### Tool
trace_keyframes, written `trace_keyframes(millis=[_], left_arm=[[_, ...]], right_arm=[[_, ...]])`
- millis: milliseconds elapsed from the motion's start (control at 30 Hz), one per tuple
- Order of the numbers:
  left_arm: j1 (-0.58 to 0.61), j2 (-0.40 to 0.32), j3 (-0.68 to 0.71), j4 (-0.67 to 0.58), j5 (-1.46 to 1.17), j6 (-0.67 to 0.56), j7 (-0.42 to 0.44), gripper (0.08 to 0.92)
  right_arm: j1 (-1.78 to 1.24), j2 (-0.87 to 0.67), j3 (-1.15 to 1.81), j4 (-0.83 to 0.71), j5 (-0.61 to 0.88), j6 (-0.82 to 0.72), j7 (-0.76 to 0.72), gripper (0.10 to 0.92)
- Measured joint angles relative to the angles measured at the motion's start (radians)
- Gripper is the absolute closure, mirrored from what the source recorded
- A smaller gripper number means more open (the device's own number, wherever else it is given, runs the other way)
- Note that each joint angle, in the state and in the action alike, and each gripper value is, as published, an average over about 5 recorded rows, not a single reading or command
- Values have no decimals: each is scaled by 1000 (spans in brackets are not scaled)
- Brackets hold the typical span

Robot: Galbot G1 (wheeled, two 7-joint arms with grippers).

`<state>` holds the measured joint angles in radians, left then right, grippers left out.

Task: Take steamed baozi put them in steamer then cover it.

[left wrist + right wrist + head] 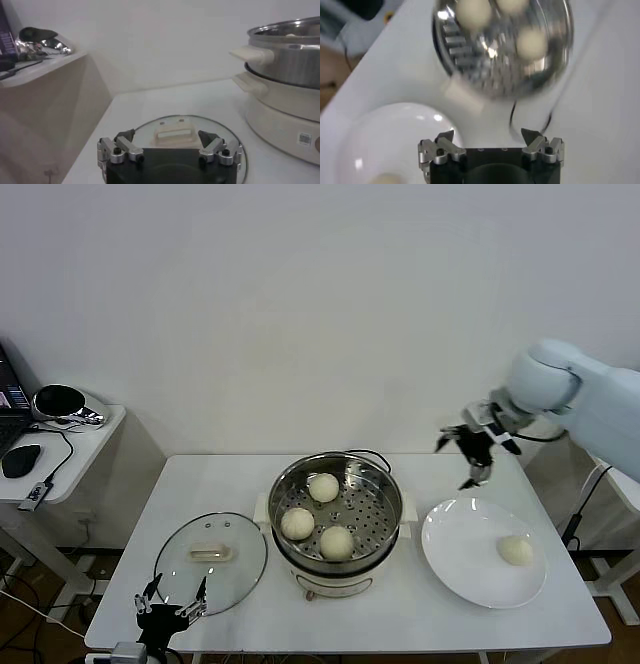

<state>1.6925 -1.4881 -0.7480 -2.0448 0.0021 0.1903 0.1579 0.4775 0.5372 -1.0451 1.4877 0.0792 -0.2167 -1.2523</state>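
No legible text anywhere (only a small, unreadable sticker (303, 139) on the steamer (285, 95) base)

3 cream-white baozi (323, 487) sit on the perforated tray of the open steel steamer (383, 504); 1 bun (516, 550) lies apart. The glass cover (211, 563) lies flat beside the steamer.
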Motion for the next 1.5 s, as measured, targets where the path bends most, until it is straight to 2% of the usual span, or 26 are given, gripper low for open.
trace_keyframes(millis=[333, 733, 1500], left_arm=[[3, 1, 9, 16, 4, 8, 7, 177], [14, 7, -4, 28, 6, 10, 15, 177], [24, 14, -9, 40, 6, 10, 19, 177]], right_arm=[[-286, -47, 209, -96, -118, -63, 17, 203], [-534, -6, 398, -240, -273, 16, 50, 203], [-696, 64, 501, -379, -373, 100, 97, 203]])
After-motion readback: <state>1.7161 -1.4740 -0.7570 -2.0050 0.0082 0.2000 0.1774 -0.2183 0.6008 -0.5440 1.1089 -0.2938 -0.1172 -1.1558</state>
